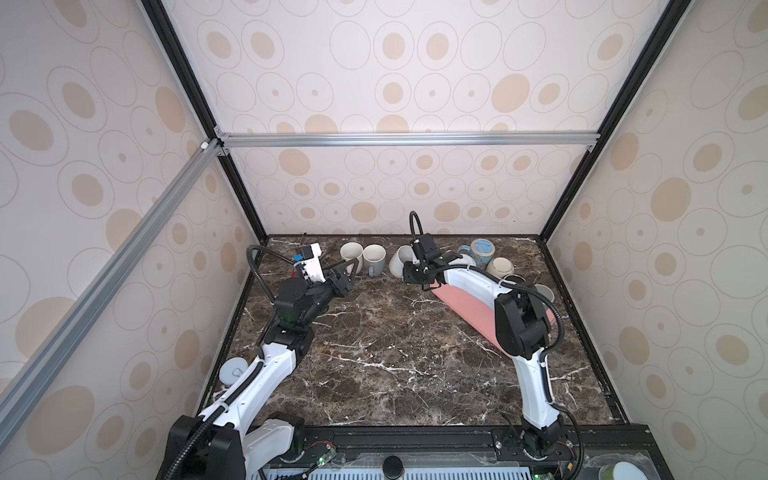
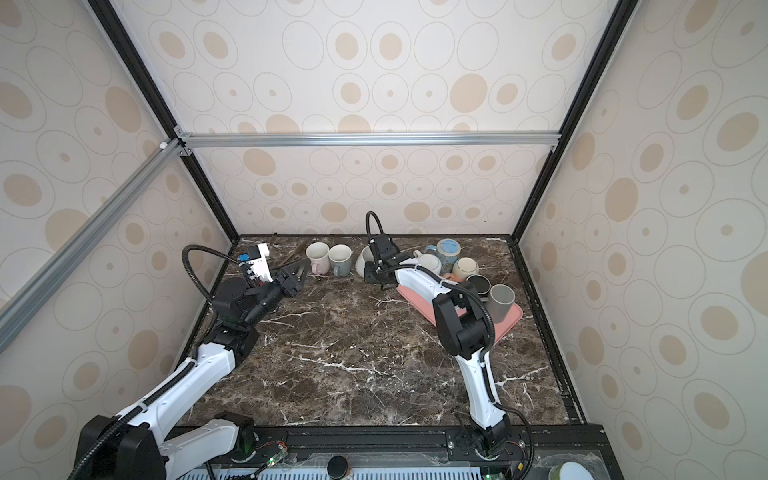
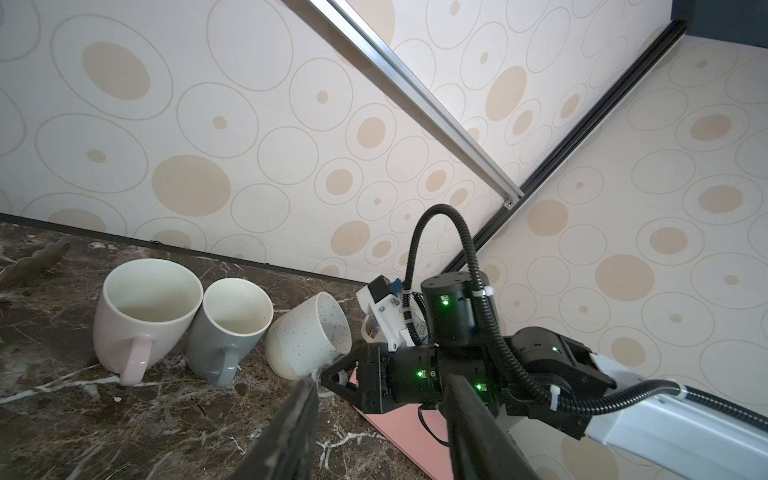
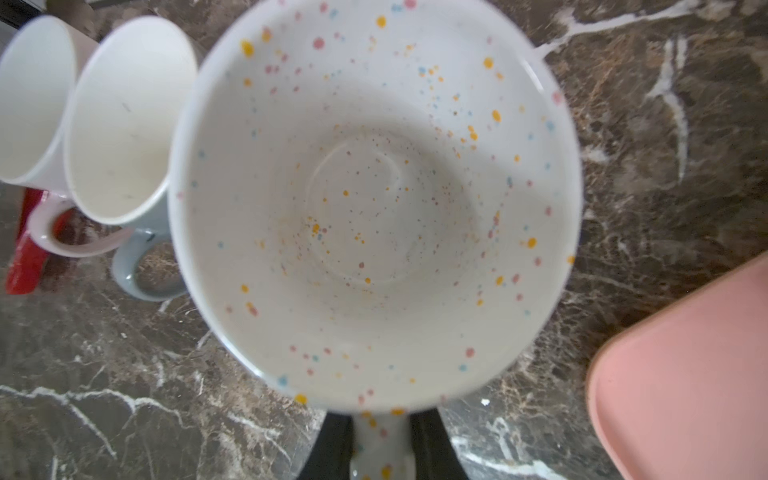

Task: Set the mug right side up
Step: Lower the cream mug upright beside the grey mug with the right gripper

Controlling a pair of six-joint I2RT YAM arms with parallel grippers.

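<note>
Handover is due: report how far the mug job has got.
Done: pink mug and grey-blue mug stand upright. In hand: right gripper shut on the handle of the speckled mug, mug tilted, not yet set flat. Remaining: set it down; the grey mug on the pink tray already stands upright. Left gripper open, empty.

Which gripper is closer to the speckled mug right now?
Right. The right gripper is shut on the handle of the speckled mug. The left gripper stands open and apart, over by the pink mug.

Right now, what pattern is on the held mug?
The mug is white with orange, pink and blue speckles; clearest in right wrist view.
</note>
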